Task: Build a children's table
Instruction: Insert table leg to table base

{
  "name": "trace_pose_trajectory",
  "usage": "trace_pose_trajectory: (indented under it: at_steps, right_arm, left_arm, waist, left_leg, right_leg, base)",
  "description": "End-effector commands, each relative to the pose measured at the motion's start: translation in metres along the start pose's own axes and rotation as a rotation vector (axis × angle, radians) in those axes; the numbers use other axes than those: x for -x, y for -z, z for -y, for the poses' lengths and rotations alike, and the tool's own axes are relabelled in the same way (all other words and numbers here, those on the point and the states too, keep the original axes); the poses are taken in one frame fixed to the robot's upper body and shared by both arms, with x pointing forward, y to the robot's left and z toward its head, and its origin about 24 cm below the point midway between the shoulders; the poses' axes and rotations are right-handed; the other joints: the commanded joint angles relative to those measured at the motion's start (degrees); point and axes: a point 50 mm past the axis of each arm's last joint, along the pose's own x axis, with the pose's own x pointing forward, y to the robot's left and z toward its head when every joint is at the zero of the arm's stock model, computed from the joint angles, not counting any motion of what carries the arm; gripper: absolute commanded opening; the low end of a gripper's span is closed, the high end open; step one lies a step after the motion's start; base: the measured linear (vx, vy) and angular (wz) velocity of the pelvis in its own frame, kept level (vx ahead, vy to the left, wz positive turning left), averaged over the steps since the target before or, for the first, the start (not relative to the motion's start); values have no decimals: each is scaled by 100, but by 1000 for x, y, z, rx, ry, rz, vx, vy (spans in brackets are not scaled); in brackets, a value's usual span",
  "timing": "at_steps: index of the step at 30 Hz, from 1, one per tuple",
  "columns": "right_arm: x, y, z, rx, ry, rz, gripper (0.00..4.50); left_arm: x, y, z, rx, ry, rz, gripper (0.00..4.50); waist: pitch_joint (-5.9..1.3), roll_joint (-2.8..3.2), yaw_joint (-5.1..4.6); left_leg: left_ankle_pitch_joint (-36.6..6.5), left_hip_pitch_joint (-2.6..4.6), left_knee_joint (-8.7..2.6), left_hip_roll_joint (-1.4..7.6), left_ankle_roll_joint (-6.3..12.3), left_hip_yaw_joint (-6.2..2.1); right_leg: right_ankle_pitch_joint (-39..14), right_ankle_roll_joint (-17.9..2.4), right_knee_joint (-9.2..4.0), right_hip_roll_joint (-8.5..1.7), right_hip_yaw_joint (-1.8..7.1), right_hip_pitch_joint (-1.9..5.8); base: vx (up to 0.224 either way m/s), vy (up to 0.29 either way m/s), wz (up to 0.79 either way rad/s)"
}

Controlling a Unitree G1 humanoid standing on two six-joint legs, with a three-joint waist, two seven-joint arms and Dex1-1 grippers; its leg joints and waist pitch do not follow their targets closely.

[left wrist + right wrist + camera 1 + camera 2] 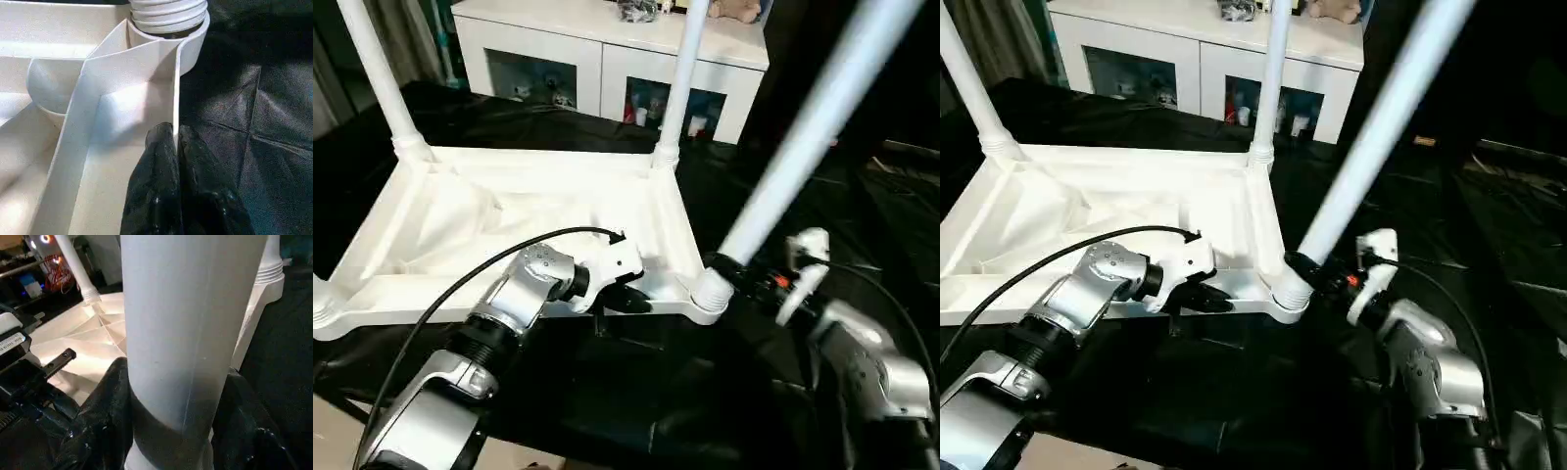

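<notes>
The white tabletop [509, 211] lies upside down on a black cover, ribbed underside up. Legs stand in its far left corner [377, 69] and far right corner [680, 83]. A third leg [813, 137] leans up to the right from the near right corner socket [710, 294]. My right gripper [736, 266] is shut around this leg just above its ribbed base, and a black finger [110, 401] shows on each side of the tube. My left gripper [631, 294] is shut on the tabletop's thin near rim wall [177, 98], close to that socket.
A white glass-door cabinet [607, 59] stands behind the table, with small items on top. Black sheeting [636, 392] covers the surface around and in front of the tabletop. A black cable [509, 250] arcs over my left forearm.
</notes>
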Motion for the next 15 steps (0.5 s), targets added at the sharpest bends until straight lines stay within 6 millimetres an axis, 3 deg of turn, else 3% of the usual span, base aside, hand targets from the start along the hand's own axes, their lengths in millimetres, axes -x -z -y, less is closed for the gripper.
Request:
trace_pose_trajectory:
  at_steps: [1, 9, 15]
  right_arm:
    - [11, 15, 4, -26, 49, -23, 185]
    - [15, 30, -9, 101, 51, -53, 185]
    - [5, 23, -15, 177, -33, -120, 185]
  left_arm:
    - [-6, -5, 1, 41, -9, 84, 0]
    - [-1, -6, -5, 35, -38, 82, 0]
    - [3, -4, -6, 6, -23, 52, 0]
  waist:
    - [-270, -12, 5]
    - [-256, 4, 6]
    - [-238, -8, -16]
  left_leg:
    - [-1251, -11, -497, 185, 205, -16]
    - [-1513, -9, -535, 190, 139, -37]
    - [-1702, -18, -557, 186, 118, -51]
  right_leg:
    - [-1422, -1162, -445, -269, 171, 246]
    - [-1805, -971, -496, -272, 177, 217]
    - [-2116, -858, -531, -269, 181, 214]
  base:
    - [0, 0, 0]
    - [0, 0, 0]
    - [0, 0, 0]
